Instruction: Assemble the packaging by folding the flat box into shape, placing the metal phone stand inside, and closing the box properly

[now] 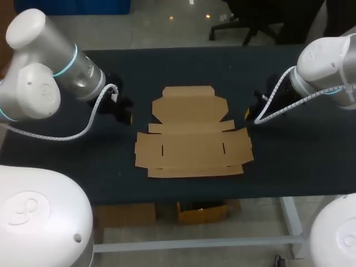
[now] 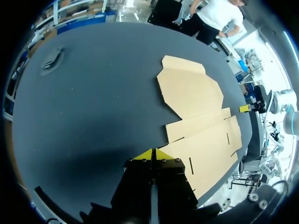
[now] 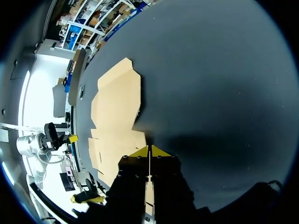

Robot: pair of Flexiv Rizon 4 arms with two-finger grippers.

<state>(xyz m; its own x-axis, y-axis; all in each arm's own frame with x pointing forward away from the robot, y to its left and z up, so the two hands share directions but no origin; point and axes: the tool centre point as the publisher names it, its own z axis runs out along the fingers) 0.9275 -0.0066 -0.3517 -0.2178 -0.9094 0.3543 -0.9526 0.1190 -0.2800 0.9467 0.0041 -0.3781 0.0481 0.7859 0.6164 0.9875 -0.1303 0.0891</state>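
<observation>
At the middle of the dark table [image 1: 289,167] the flat box [image 1: 192,133] is spread fully open, with no panel raised. Its lid panel [image 1: 189,105] is turned to the far edge, the wider base panel [image 1: 192,149] with its slots lies nearer the robot, and a side flap juts out at each end. The left gripper [image 2: 153,153] is held just beside the box's left edge, low over the table, and the right gripper [image 3: 148,149] just beside the right edge. In each wrist view the yellow tips are seen pressed together with nothing between them, so both pairs of jaws are closed and empty. The folding is judged not yet begun. For it to be done well, the jaws would probably have to be opened first, or the closed tips slid under a flap's free edge, since a flat sheet offers nothing to pinch from above. One panel is best pinned by one arm while the neighbouring flap is lifted along its crease by the other, lest the whole sheet be pushed across the table. The metal phone stand cannot be made out for certain; a small dark object [image 2: 51,60], seen in the left wrist view well apart from the box, may be it.
</observation>
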